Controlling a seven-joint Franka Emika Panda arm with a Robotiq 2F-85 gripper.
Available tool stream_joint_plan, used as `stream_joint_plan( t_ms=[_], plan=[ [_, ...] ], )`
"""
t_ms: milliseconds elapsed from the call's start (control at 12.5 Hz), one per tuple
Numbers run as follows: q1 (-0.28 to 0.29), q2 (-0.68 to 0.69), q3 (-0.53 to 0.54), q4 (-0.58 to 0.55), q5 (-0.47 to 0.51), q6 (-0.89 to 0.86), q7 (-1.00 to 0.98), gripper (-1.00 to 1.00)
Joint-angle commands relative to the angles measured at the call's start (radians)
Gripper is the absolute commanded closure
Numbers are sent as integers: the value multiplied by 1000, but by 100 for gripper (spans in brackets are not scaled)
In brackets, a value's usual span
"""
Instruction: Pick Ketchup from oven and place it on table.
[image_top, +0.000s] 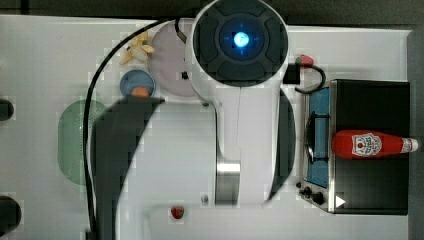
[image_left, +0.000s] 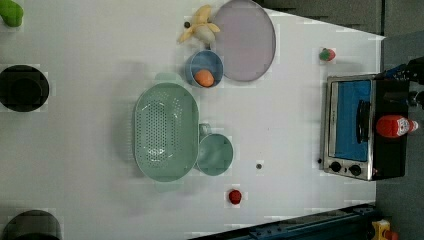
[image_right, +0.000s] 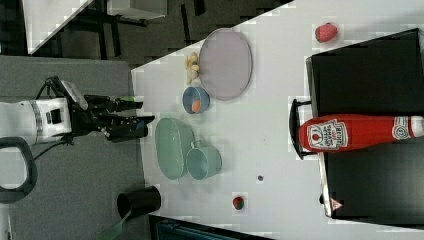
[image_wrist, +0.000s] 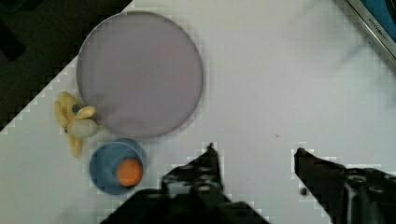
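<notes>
The ketchup (image_top: 369, 144) is a red bottle with a white cap, lying on its side on the black roof of the oven (image_top: 372, 107). In the left view the ketchup (image_left: 395, 126) rests above the oven's (image_left: 350, 127) shut blue glass door. My gripper (image_wrist: 254, 150) is open with nothing between its fingers. It hangs over the bare white table (image_wrist: 280, 84), well short of the oven's corner (image_wrist: 373, 18). In the right view the gripper (image_right: 146, 113) is far to the left of the ketchup (image_right: 350, 132). The arm's white body (image_top: 240, 100) covers the gripper in the top view.
A grey-lilac plate (image_left: 247, 40), a blue bowl (image_left: 204, 67) holding an orange thing and a peeled banana (image_left: 200, 27) lie together. A green colander (image_left: 165, 132) and green cup (image_left: 215, 154) sit mid-table. Strawberries (image_left: 235, 196) (image_left: 327, 54) lie loose.
</notes>
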Motion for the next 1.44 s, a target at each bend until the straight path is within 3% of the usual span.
stream_joint_plan(
  t_ms=[80, 240, 800, 1440],
  plan=[
    [-33, -351, -64, -223, -1, -135, 19, -59],
    [-37, -350, -70, -223, -1, -127, 19, -99],
    [-93, -286, -247, -222, -2, 28, 18, -100],
    [-107, -84, -478, -218, -2, 236, 17, -100]
  ],
)
